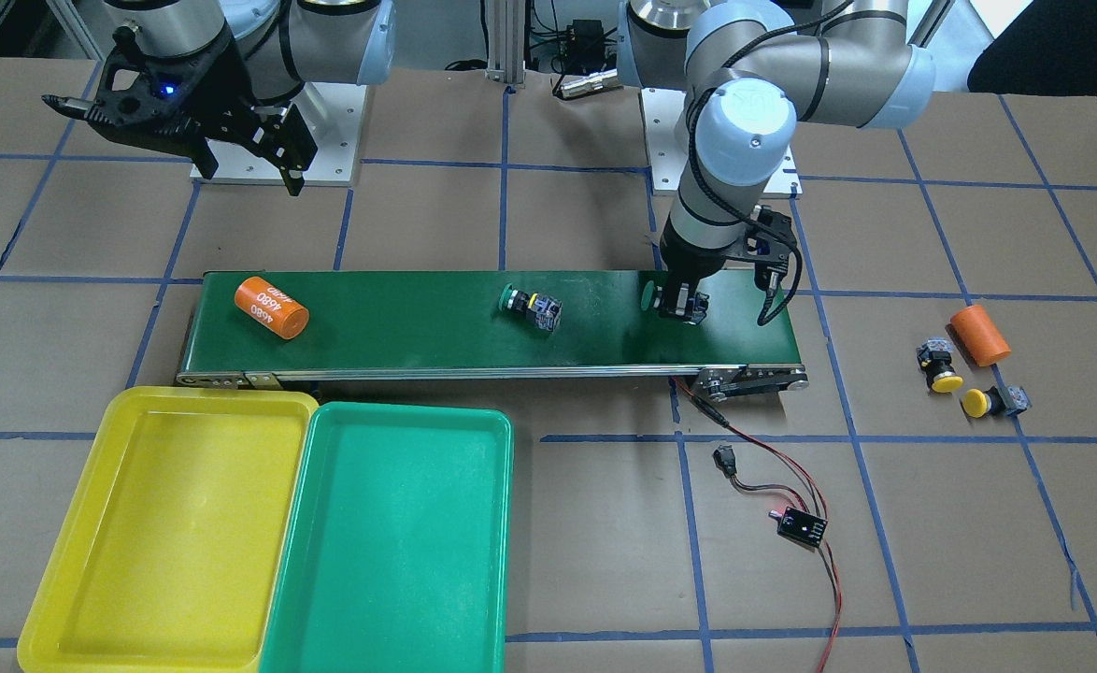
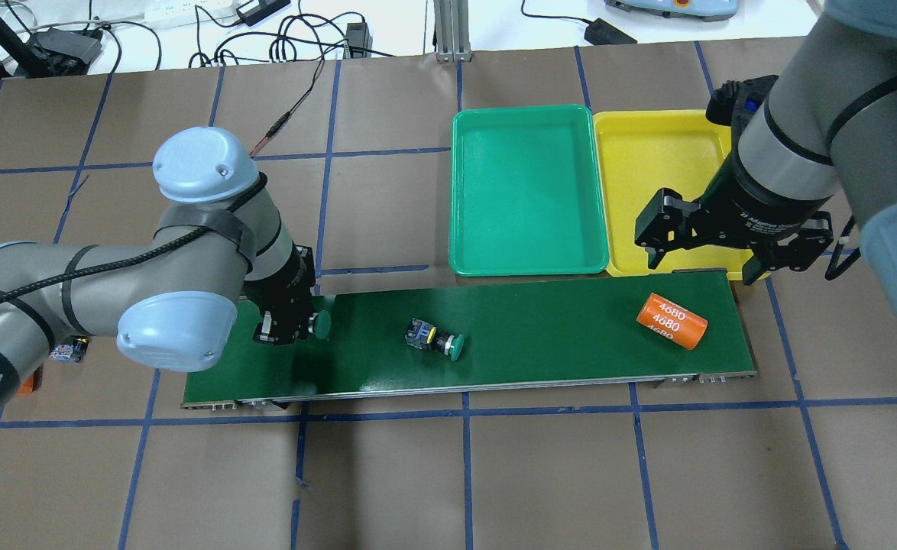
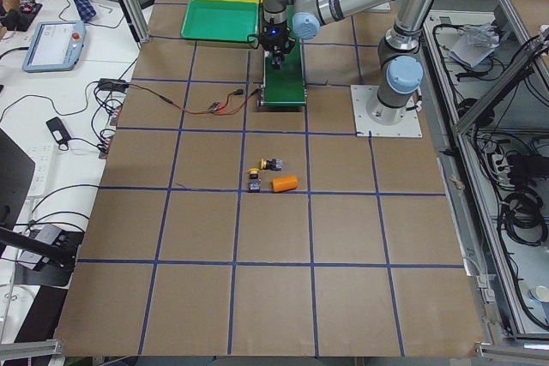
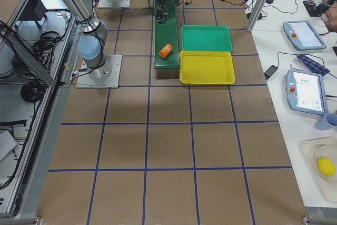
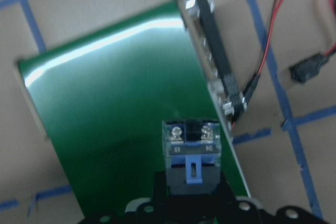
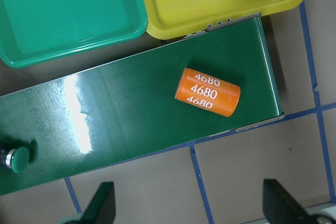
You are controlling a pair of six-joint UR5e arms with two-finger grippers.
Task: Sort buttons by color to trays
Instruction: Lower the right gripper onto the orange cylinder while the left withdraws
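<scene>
My left gripper (image 1: pixel 682 307) is down at the conveyor belt's (image 1: pixel 418 327) end, shut on a green button (image 2: pixel 322 324). The left wrist view shows that button's grey-blue contact block (image 5: pixel 191 142) between the fingers. A second green button (image 1: pixel 532 306) lies on its side mid-belt. Two yellow buttons (image 1: pixel 943 366) (image 1: pixel 992 402) lie on the table beyond the belt's end on my left side. The yellow tray (image 1: pixel 165 533) and green tray (image 1: pixel 399 542) sit side by side, both empty. My right gripper (image 2: pixel 704 260) hovers open over the belt's near edge, holding nothing.
An orange cylinder (image 1: pixel 271 307) marked 4680 lies on the belt's right-arm end, below the right gripper. Another orange cylinder (image 1: pixel 978 335) lies beside the yellow buttons. A small controller board (image 1: pixel 801 525) with red and black wires trails from the belt's motor end.
</scene>
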